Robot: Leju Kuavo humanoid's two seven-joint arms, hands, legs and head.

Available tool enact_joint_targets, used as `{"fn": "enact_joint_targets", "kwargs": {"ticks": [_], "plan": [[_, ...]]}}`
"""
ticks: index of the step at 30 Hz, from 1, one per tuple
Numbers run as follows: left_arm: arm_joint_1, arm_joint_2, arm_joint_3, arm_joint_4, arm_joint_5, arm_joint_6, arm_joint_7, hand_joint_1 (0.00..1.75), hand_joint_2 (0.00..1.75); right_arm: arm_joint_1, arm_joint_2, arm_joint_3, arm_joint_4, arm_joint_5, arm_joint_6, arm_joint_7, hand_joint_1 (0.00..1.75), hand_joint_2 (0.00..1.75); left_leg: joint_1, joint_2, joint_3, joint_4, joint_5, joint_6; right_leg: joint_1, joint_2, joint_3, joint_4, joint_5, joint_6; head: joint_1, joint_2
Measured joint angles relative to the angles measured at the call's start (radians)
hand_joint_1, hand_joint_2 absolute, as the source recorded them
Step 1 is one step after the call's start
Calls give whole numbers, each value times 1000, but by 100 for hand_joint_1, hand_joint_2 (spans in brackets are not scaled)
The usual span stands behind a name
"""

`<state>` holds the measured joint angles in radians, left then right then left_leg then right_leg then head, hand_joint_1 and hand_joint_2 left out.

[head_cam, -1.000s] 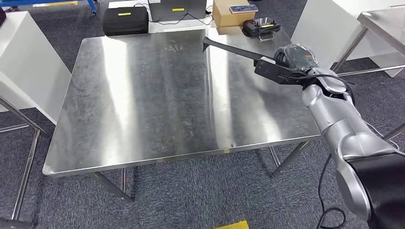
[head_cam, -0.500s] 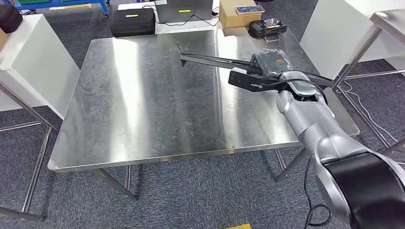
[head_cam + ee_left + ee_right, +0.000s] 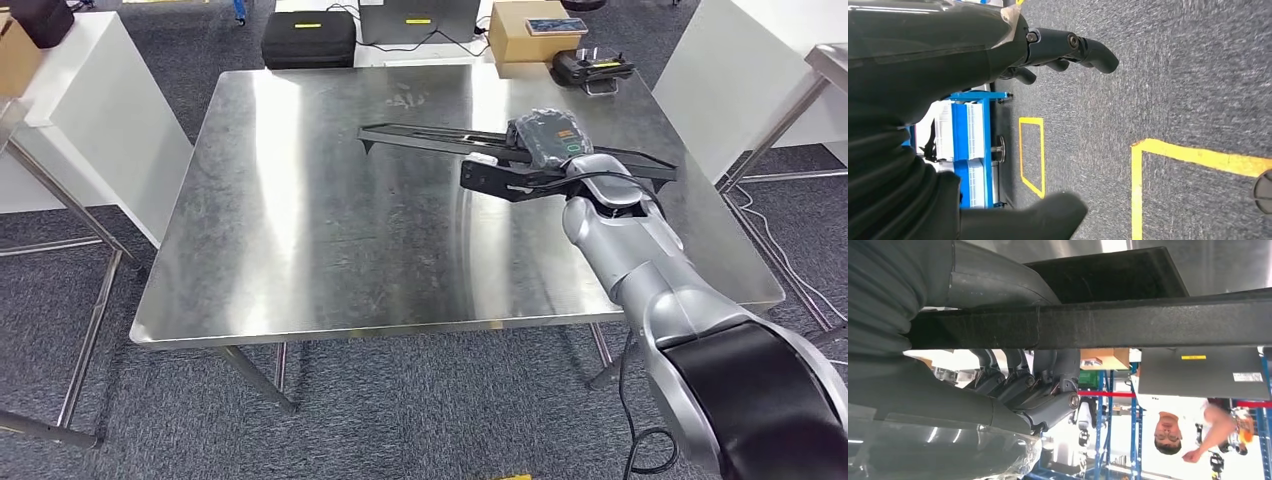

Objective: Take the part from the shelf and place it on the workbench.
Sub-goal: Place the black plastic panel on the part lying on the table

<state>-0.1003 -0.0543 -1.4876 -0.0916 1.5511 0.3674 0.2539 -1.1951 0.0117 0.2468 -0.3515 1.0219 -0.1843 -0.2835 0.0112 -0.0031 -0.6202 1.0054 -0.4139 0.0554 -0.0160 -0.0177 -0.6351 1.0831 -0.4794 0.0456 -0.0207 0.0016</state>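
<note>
The part point(image 3: 430, 139) is a long black flat bar with a small bracket at its far end; it stretches across the steel workbench point(image 3: 300, 230) a little above the top. My right hand point(image 3: 548, 140) grips it near the middle, over the bench's far right area. In the right wrist view the bar point(image 3: 1148, 320) runs across the picture with the dark fingers point(image 3: 1023, 385) wrapped around it. My left hand point(image 3: 1068, 47) hangs over grey carpet, fingers loosely curled and apart, holding nothing.
Behind the workbench stand a black case point(image 3: 308, 38), a cardboard box point(image 3: 535, 30) and a black controller point(image 3: 594, 68). White cabinets point(image 3: 90, 110) flank the left side, and another white unit point(image 3: 740, 70) the right. A person point(image 3: 1193, 430) stands beyond, by blue shelving.
The camera has shifted, so the bench sits further right and slightly higher in the picture. My right arm has swung the bar inward over the bench, and the bar lies nearly level now.
</note>
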Motion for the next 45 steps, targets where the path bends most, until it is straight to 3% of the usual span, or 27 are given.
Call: {"fn": "enact_joint_targets", "kwargs": {"ticks": [2, 3, 4, 5, 7, 9, 10, 13, 24, 32, 38, 45], "plan": [[0, 1, 0, 0, 0, -2, -3, 0, 175, 8, -21, -12, 0, -7, -3, -8, 175, 175, -2, -8, -1, 0, 0, 8, 0, 8, -69, 145, -57, -4, 1, 0], [1, 1, 0, 0, 0, -2, -3, 0, 175, 14, -31, -21, 1, -13, -5, -13, 175, 175, -3, -12, -1, 0, 0, 8, 1, 10, -97, 200, -73, -2, 1, 0], [1, 0, 0, 0, 0, -2, -4, 0, 175, 22, -41, -32, 1, -21, -7, -18, 175, 175, -3, -18, -1, 1, 0, 9, 1, 13, -108, 220, -74, 3, 2, 0], [2, 0, 1, 0, 0, -2, -4, 0, 175, 28, -49, -44, 1, -33, -11, -25, 175, 175, -4, -22, 0, 1, 0, 9, 2, 14, -99, 196, -59, 9, 2, 0], [2, 0, 2, 0, 0, 0, -7, 0, 175, 36, -65, -77, -1, -67, -27, -42, 175, 175, -6, -28, 0, 3, -1, 7, 3, 15, -29, 48, 0, 19, 3, 0], [2, 0, 4, 0, 0, 3, -9, 0, 175, 40, -78, -117, -4, -100, -51, -56, 175, 175, -12, -32, -3, 8, -5, 4, 4, 16, 30, -71, 42, 14, 2, 0], [3, 0, 6, 0, 0, 4, -10, 0, 175, 43, -86, -137, -5, -106, -65, -54, 175, 175, -15, -33, -4, 11, -7, 7, 3, 16, 40, -91, 49, 10, 1, 0], [7, 0, 11, 0, 0, 7, -10, 0, 175, 53, -115, -178, -6, -85, -112, -18, 175, 175, -15, -34, -5, 12, -9, 15, 2, 15, 42, -93, 52, 4, 1, 0], [9, -6, 37, 0, 0, 22, -7, 0, 175, 64, -232, -203, 0, 148, -362, 150, 175, 175, -12, -32, -4, 6, -6, 3, 6, 17, 40, -92, 52, 2, 1, 0], [12, -7, 44, 0, 0, 28, -4, 0, 175, 60, -280, -162, 17, 338, -413, 238, 175, 175, -20, -31, -4, 6, -6, 2, 6, 17, 39, -92, 52, 2, 2, 0], [13, -5, 43, 0, 0, 44, -2, 0, 175, 53, -303, -137, 25, 383, -429, 248, 175, 175, -26, -31, -4, 6, -6, 3, 6, 17, 39, -92, 52, 2, 2, 0], [13, 2, 42, 0, -1, 48, 8, 0, 175, 57, -303, -143, 33, 317, -429, 176, 175, 175, -29, -31, -4, 6, -5, 4, 6, 17, 39, -92, 52, 3, 2, 0]]}}
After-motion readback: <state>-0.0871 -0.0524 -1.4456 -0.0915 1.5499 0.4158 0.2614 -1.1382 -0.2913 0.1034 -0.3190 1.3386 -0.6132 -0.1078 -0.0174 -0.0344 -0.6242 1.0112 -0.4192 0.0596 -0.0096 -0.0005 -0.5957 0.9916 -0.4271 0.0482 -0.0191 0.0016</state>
